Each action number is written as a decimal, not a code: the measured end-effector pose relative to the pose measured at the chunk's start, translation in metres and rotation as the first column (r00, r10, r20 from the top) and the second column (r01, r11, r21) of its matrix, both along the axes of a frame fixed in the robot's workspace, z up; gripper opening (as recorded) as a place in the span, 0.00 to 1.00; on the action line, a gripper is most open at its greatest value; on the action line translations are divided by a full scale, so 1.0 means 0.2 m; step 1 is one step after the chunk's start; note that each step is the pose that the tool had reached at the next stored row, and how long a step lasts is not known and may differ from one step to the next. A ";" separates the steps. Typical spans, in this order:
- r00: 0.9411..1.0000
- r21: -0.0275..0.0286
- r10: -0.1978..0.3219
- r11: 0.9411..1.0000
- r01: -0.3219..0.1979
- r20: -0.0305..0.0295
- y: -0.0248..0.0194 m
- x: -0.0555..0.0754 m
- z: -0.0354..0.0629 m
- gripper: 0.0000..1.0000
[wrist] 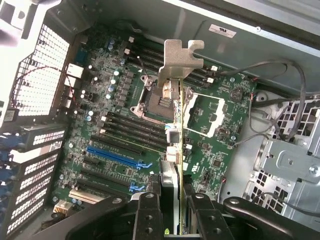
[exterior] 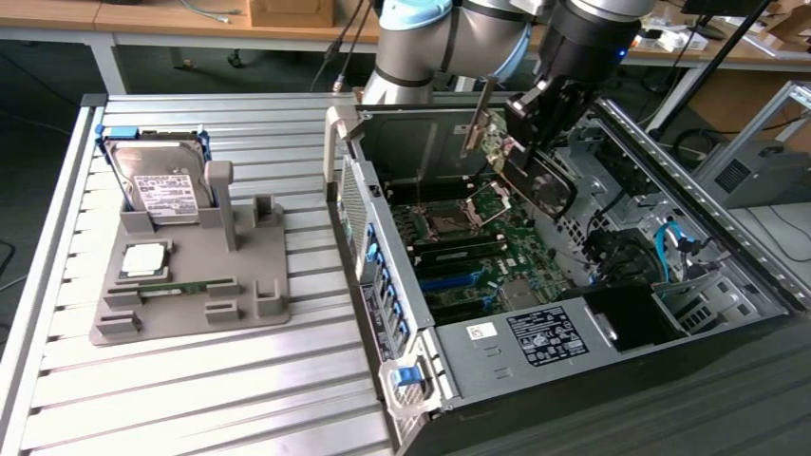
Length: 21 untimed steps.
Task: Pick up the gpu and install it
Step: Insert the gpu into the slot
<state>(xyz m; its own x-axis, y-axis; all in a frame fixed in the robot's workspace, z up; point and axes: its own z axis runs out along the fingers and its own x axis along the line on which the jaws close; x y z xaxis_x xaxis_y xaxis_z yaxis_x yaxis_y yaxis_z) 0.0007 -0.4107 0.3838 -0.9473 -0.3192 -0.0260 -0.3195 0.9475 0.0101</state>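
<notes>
Robot at work: the Universal Robots arm [exterior: 438,33], silver links joined under pale-blue caps, enters from the far edge of the exterior view and bends toward the exterior view's right. Its dark wrist [exterior: 590,33] points steeply downward. Beneath it hangs the black end effector [exterior: 526,138], its two fingers [wrist: 148,215] pressed against opposite faces of the gpu [wrist: 177,60]. The card is gripped on edge, with its metal bracket at the end away from the fingers.
</notes>
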 end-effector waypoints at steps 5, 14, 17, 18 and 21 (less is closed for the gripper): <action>1.000 0.000 0.022 1.000 -0.022 0.000 0.000 0.00 0.000 0.27; 0.998 0.000 0.059 0.998 -0.059 0.000 0.000 0.00 0.000 0.27; 0.997 0.000 0.071 0.997 -0.071 0.000 0.000 0.00 0.000 0.27; 0.997 0.000 0.075 0.997 -0.075 0.000 0.000 0.00 0.000 0.27; 0.996 0.000 0.090 0.996 -0.090 0.000 0.000 0.00 0.000 0.27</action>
<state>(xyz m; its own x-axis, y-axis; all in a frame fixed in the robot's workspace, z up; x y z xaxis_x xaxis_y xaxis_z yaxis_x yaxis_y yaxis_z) 0.0008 -0.4107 0.3838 -0.9149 -0.4029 -0.0260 -0.4033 0.9150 0.0101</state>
